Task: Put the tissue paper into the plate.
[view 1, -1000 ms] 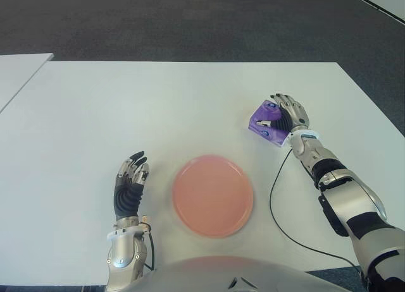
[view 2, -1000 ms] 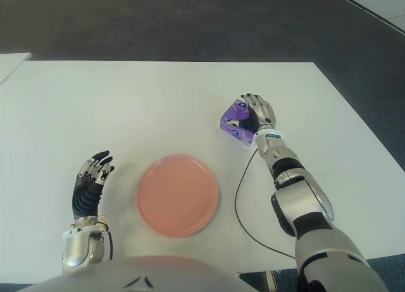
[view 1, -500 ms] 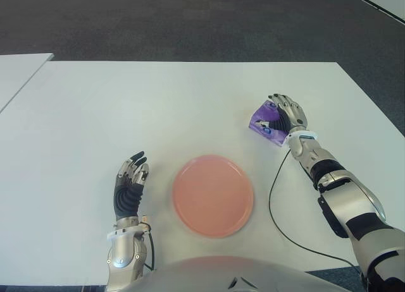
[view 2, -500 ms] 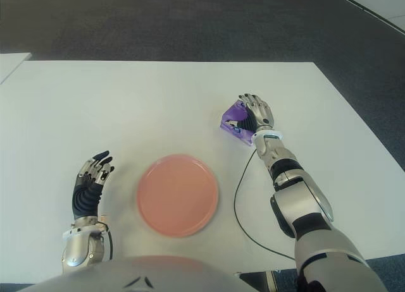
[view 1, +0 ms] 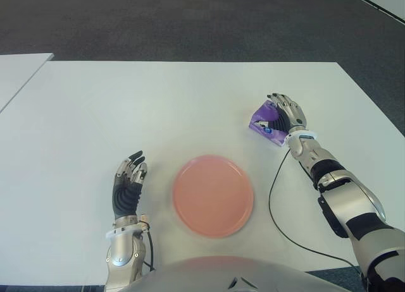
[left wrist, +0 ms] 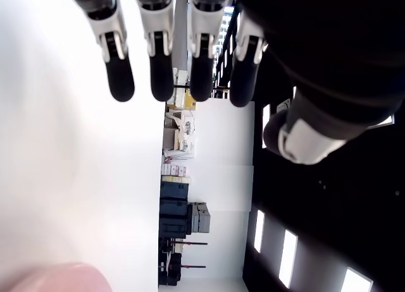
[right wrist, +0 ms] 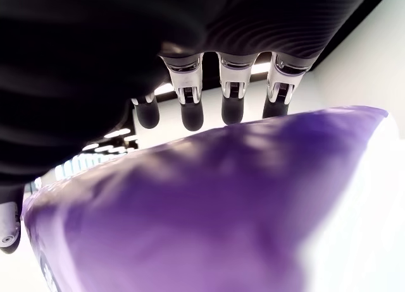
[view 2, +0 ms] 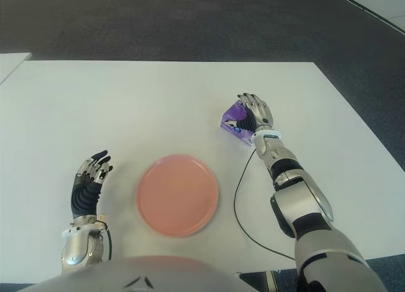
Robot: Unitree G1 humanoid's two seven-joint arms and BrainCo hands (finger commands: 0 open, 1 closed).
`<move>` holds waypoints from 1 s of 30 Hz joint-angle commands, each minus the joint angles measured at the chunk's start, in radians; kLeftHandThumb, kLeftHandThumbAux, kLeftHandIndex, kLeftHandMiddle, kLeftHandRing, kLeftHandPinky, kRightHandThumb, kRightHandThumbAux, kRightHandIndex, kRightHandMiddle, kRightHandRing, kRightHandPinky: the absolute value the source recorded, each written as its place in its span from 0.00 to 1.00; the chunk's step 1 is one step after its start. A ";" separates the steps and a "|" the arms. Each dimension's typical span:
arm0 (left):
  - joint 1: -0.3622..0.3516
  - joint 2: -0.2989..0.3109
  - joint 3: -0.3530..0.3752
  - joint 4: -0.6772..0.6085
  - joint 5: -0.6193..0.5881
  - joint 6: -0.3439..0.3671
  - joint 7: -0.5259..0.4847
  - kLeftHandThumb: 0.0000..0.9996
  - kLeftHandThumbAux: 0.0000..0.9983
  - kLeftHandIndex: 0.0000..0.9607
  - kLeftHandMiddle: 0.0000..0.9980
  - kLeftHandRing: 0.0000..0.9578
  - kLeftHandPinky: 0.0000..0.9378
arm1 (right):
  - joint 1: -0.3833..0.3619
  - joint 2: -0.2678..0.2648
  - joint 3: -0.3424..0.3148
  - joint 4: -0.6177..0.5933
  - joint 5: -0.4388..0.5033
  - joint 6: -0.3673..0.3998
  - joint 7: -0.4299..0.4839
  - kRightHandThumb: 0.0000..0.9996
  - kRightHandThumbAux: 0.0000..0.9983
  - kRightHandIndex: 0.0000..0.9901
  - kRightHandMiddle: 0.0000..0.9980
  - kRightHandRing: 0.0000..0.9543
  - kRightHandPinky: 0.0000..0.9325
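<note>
While the right hand [view 1: 285,112] reaches out over the right side of the white surface [view 1: 158,109], its fingers [right wrist: 190,99] extend over the far side of the tissue pack [view 1: 264,126] and its thumb shows dark against the pack's near face. The wrist view shows the purple wrapper filling the space under the palm, with fingertips showing above its upper edge, so the hand looks still open around the pack. Whether the pack is lifted or touching the surface cannot be told; its lower left edge looks to be on or very near it.

The pack is a small purple packet, well to the right of and beyond the plate [view 1: 213,195]. Its long axis runs diagonally, from the far end under the fingers down to the near right end by the wrist, and its broad face tilts up toward the left.

The plate, pink and round, sits near the front edge in the middle, holding nothing. A black cable [view 1: 273,197] trails from the right forearm across the surface just to the right of the plate.

The left hand [view 1: 128,184] shows just left of the plate, fingers extended and relaxed, holding nothing.
</note>
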 commanded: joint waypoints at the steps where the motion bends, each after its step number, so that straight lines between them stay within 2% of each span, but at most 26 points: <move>1: -0.007 -0.009 0.000 0.023 -0.002 -0.003 -0.008 0.29 0.61 0.29 0.21 0.22 0.27 | 0.008 0.001 -0.010 -0.004 0.017 -0.015 0.006 0.28 0.45 0.01 0.05 0.03 0.05; 16: 0.000 -0.007 0.000 0.016 -0.010 -0.009 -0.015 0.28 0.60 0.29 0.21 0.23 0.28 | 0.014 0.004 -0.017 -0.009 0.028 -0.012 0.022 0.32 0.46 0.00 0.04 0.02 0.05; 30: 0.021 -0.003 0.002 -0.013 -0.032 0.003 -0.025 0.29 0.59 0.29 0.22 0.23 0.27 | 0.029 0.008 -0.003 0.003 0.016 0.006 0.025 0.30 0.47 0.00 0.04 0.03 0.06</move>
